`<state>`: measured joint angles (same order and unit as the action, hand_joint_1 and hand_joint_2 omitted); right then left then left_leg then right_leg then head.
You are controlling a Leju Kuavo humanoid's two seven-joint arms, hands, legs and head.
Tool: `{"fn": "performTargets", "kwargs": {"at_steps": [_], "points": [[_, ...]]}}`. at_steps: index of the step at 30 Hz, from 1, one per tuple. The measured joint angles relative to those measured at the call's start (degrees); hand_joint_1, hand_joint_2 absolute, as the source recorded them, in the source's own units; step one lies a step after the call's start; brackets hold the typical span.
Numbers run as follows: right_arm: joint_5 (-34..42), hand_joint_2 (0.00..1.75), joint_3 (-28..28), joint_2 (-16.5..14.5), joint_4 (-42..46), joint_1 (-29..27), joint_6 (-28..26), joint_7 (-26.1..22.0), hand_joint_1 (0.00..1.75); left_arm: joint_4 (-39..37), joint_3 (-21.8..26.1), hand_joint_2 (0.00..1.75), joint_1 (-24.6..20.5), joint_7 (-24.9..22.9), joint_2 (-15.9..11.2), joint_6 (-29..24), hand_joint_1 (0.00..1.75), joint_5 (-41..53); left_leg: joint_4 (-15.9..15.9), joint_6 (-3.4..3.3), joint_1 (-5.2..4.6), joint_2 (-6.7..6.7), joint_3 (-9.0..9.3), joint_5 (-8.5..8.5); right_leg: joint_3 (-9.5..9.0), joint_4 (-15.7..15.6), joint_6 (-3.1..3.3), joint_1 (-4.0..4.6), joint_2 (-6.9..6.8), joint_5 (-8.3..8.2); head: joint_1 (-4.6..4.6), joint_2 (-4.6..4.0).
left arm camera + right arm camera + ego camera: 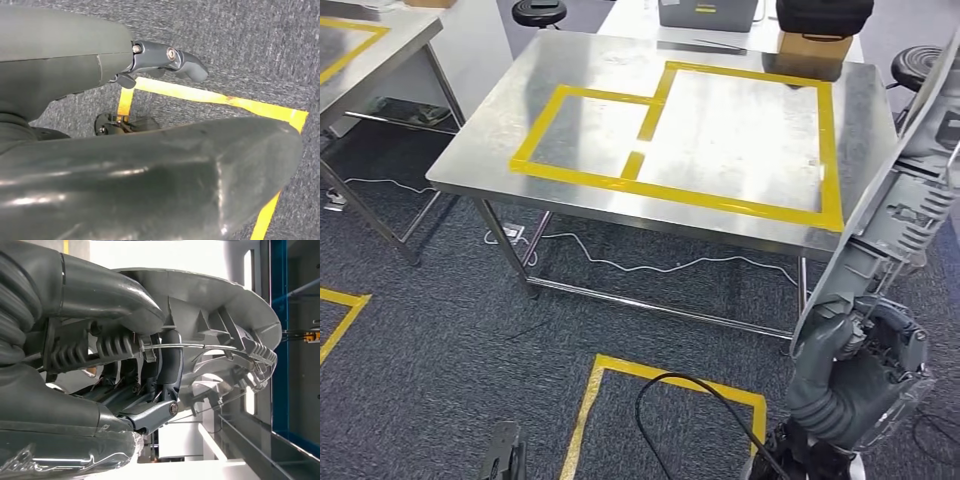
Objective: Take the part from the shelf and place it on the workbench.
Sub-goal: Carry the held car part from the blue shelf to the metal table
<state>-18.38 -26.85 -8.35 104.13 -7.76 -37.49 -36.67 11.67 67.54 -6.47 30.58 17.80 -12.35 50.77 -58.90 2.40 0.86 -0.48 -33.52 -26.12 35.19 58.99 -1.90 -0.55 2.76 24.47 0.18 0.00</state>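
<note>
One long grey ribbed part [905,190] stands on end at the near right corner of the steel surface [493,150], rising past its edge without touching it; the right robot hand [860,375] grips the part's lower end, below that corner, and in the right wrist view its dark fingers [170,365] wrap round the part's inner ribs [226,330]; yellow tape [743,200] outlines two joined rectangles on the surface; a cardboard box [814,45] sits at the surface's far right edge; the left robot hand [113,150] hangs over grey carpet [245,50], nearer than the surface, its fingers [185,62] extended and holding nothing.
</note>
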Motion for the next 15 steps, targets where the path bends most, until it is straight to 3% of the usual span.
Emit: {"fn": "performTargets", "kwargs": {"at_steps": [3,5,8,10,11,13,15], "points": [[0.5,1.75,0.1,0.0,0.0,0.0,-0.6,0.0,1.75,0.0,0.0,1.75,-0.1,0.0,0.1,0.0,0.0,0.0,1.2,-1.3,-0.12,-0.17,0.22,0.07,0.3,-0.2,-1.02,-0.07,0.07,-0.14,-0.09,0.0],[0.7,1.75,0.1,0.0,0.0,0.0,-0.8,-0.1,1.75,0.0,0.0,1.75,-0.1,-0.1,0.1,0.0,0.0,0.0,1.3,-2.14,-0.01,-0.02,0.25,0.28,1.19,1.8,-1.55,-0.17,-0.79,1.32,0.18,0.0],[0.5,1.75,0.3,0.0,0.0,0.0,-1.2,-0.1,1.75,0.0,0.1,1.75,0.0,0.0,0.1,0.0,0.0,0.0,1.3,-2.66,-0.03,0.25,0.27,0.31,5.9,12.4,-1.99,-0.18,-2.1,6.57,0.53,0.0],[-0.4,1.75,0.7,-0.2,0.0,-0.2,-1.4,-0.1,1.75,0.0,0.1,1.75,0.1,0.6,0.1,0.4,0.0,-0.2,1.3,-2.69,-0.09,0.42,0.32,0.27,7.7,16.3,-2.02,-0.18,-2.23,7.38,0.54,0.0],[-1.1,1.75,1.0,-0.3,0.0,-0.3,-1.4,0.0,1.75,0.0,0.1,1.75,0.1,1.2,0.1,0.8,0.0,-0.5,1.3,-2.65,-0.1,0.45,0.4,0.23,6.9,14.8,-1.94,-0.18,-2.27,6.15,0.53,0.0],[-3.3,1.75,1.5,-0.6,-0.1,-0.4,-1.4,0.6,1.75,0.0,0.2,1.75,0.1,2.8,0.2,2.4,0.0,-1.5,1.3,-2.39,-0.12,0.44,0.65,0.07,2.84,7.0,-1.74,-0.16,-2.66,2.64,0.56,0.0],[-5.4,1.75,1.8,-0.8,-0.4,-0.4,-1.4,2.1,1.75,0.0,0.5,1.75,0.1,4.5,0.2,3.5,0.0,-2.3,1.2,-1.84,-0.34,0.44,0.77,-0.08,-0.26,1.2,-1.33,-0.06,-2.93,0.91,0.53,0.0]]}}
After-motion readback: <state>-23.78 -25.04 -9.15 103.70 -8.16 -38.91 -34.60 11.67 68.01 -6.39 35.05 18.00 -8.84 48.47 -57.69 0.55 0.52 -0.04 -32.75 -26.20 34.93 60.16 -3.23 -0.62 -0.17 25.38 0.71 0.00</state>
